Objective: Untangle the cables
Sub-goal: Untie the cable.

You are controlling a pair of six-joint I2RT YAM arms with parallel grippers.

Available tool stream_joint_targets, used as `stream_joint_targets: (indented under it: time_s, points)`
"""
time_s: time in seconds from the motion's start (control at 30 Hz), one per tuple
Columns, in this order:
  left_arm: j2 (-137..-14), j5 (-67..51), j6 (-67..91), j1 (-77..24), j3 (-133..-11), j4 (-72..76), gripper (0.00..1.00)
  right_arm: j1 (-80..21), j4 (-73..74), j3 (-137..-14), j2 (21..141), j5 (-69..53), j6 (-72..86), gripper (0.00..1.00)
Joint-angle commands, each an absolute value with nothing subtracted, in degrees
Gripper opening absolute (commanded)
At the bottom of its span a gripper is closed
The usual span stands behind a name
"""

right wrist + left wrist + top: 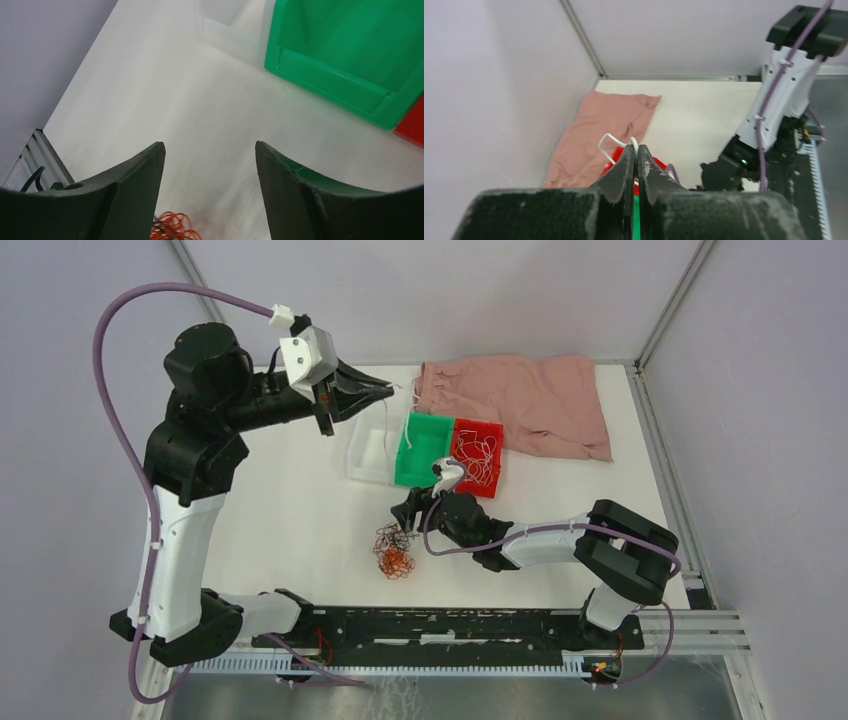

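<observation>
A tangle of orange and black cables (393, 552) lies on the white table in front of the bins. My right gripper (402, 518) hovers low just above and behind it. In the right wrist view this gripper (209, 146) is open with only bare table between its fingers, and orange cables (172, 229) show at the bottom edge. My left gripper (385, 390) is raised high over the bins, shut on a white cable (611, 142) that loops out past its tips (635, 150) and hangs down (383, 430). More white cables (480, 455) lie in the red bin.
A clear bin (368, 455), a green bin (425, 440) and a red bin (490, 430) stand side by side mid-table. A pink cloth (530, 400) lies behind them. Grey walls close in the table at the back and sides.
</observation>
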State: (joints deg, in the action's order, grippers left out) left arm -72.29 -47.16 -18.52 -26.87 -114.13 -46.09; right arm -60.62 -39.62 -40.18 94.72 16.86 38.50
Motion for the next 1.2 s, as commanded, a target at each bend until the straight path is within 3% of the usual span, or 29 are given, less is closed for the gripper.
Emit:
stream_joint_targets:
  time_s: [0.0, 0.13, 0.3, 0.63, 0.87, 1.17]
  points:
    - [-72.68, -39.53, -21.41, -27.14, -120.08, -39.09, 0.03, -60.56, -40.72, -39.23, 95.48, 18.63, 37.96, 0.72]
    - [-72.3, -36.38, -22.58, -27.14, -120.41, -36.35, 0.03, -60.59, -40.89, -38.6, 94.6, 19.57, 37.18, 0.72]
    - [-69.4, -38.07, -22.87, -27.08, -113.3, -37.62, 0.03, -60.54, -38.21, -39.22, 84.99, 18.89, 30.34, 0.77]
    - [-64.96, -39.47, -23.73, -27.15, -101.68, -37.71, 0.03, -60.54, -26.41, -45.95, 70.52, -1.2, 16.98, 0.82]
    - [-65.68, -40.96, -22.0, -27.13, -102.85, -37.75, 0.03, -60.49, -23.92, -53.05, 73.57, 0.02, 12.98, 0.81]
    - [-66.76, -44.7, -17.88, -27.14, -107.48, -37.62, 0.03, -60.52, -24.82, -60.9, 84.25, 5.28, 10.72, 0.72]
